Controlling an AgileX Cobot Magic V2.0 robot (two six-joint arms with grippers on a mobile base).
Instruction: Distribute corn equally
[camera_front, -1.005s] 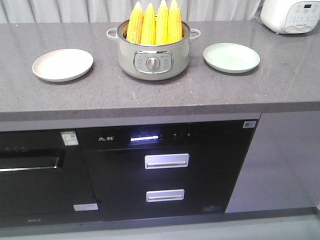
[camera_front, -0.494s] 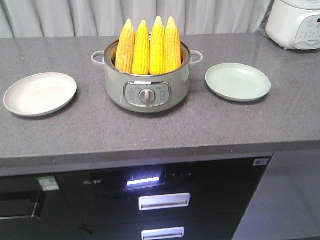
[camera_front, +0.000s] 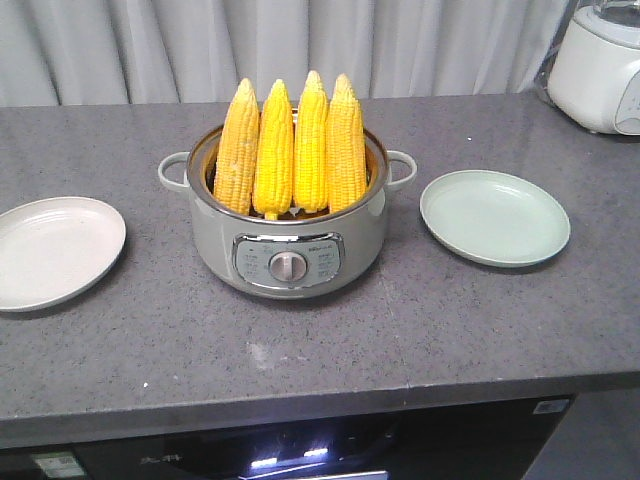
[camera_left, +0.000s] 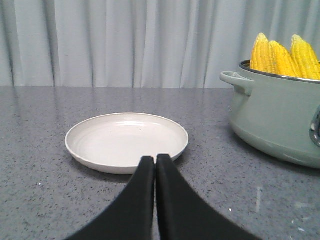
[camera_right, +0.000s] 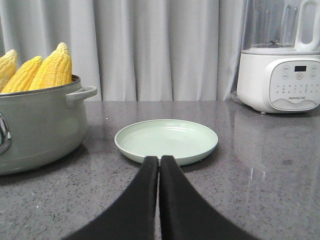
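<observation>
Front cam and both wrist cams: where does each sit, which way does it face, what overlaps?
Exterior front-facing: high before the counter, angled down at the pot with four upright corn cobs, white plate left, green plate right; no robot parts show.
Left wrist: low over the counter, level toward the curtain, white plate ahead; shut left gripper at bottom.
Right wrist: likewise low, green plate ahead, white appliance right; shut right gripper at bottom.
Shared: pot and corn cobs appear in all three.

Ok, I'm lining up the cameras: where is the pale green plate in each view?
Front-facing: pale green plate right of centre, right of the pot.
Left wrist: not in it; the pot is at the right edge.
Right wrist: plate at centre; pot at left edge.
Shared landmark: the pot.
</observation>
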